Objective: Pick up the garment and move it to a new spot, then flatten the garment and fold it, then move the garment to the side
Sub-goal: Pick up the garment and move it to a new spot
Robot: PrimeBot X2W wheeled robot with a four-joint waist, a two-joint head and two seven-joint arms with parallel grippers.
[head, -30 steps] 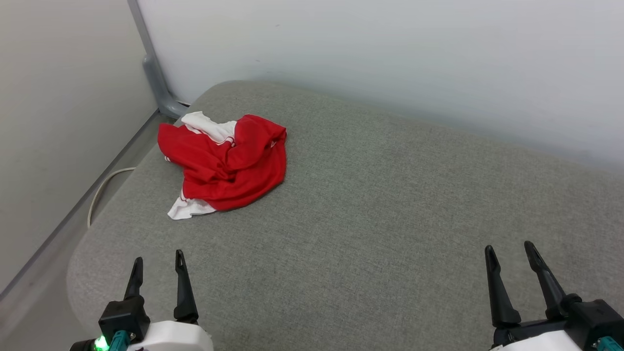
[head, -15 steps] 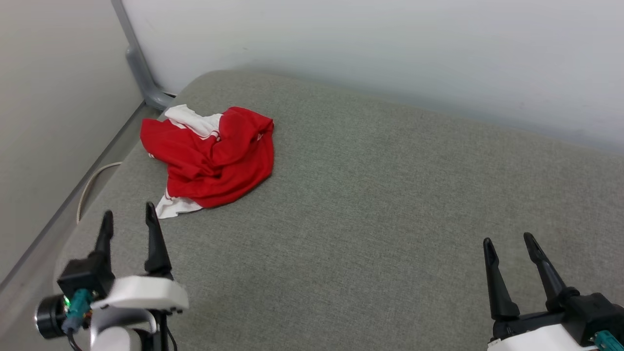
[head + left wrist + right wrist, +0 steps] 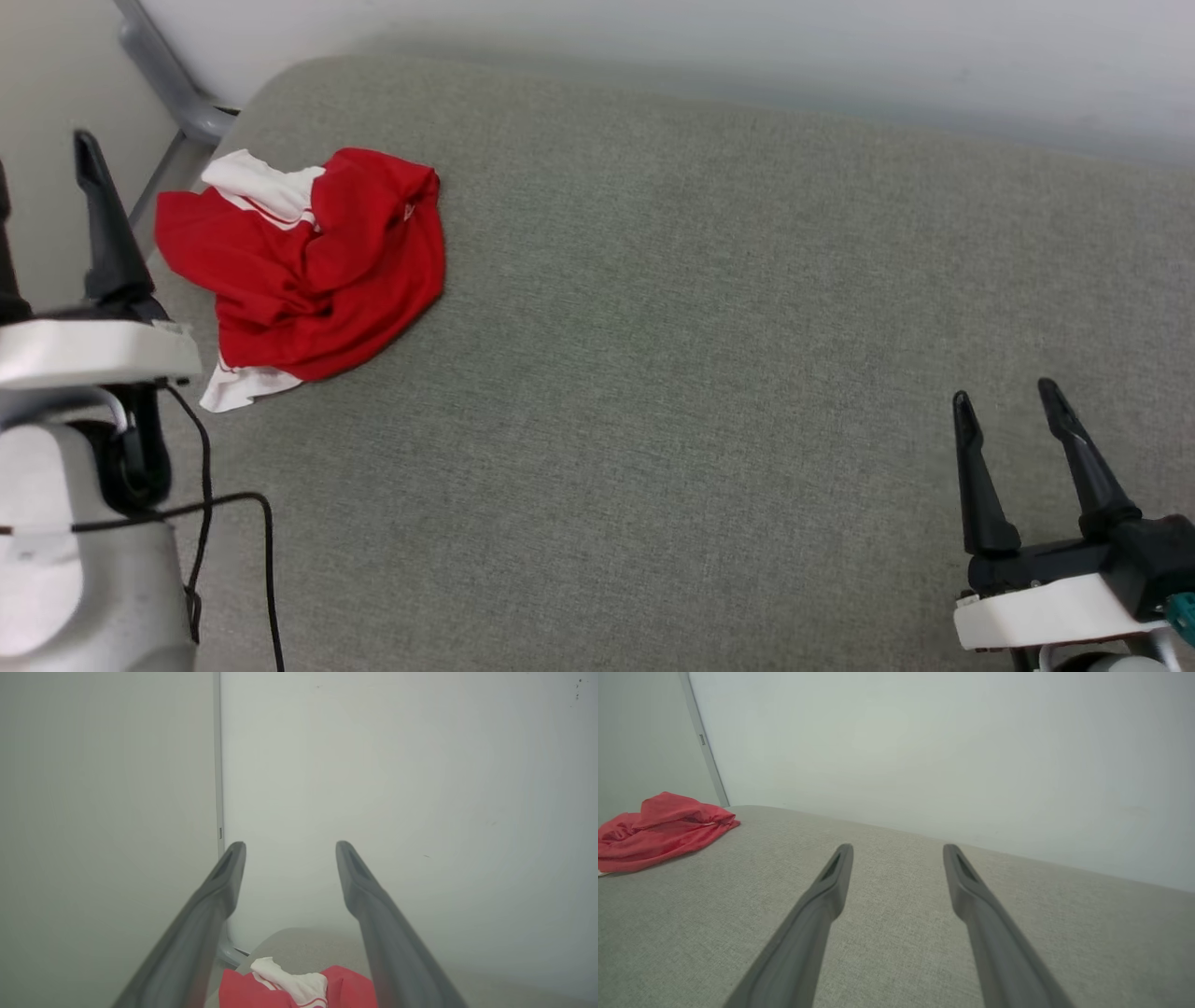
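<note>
The garment (image 3: 313, 266) lies crumpled in a heap at the back left of the grey cushion (image 3: 709, 373), red with a white sleeve on top and a white edge at the front. My left gripper (image 3: 42, 159) is raised at the far left, beside the heap and apart from it, open and empty. In the left wrist view the left gripper (image 3: 289, 845) points at the wall, with the garment (image 3: 299, 989) low between its fingers. My right gripper (image 3: 1005, 397) stands open and empty at the front right. In the right wrist view the right gripper (image 3: 898, 848) hovers over bare cushion, the garment (image 3: 658, 830) far to its left.
A pale wall runs behind the cushion, and a grey post (image 3: 177, 89) stands at the back left corner. The cushion's left edge drops off just left of the heap. A black cable (image 3: 201, 504) hangs from my left arm.
My left arm has risen and moved forward to beside the garment. The head camera has tilted, shifting the whole picture. The garment lies as before and the right gripper has hardly moved.
</note>
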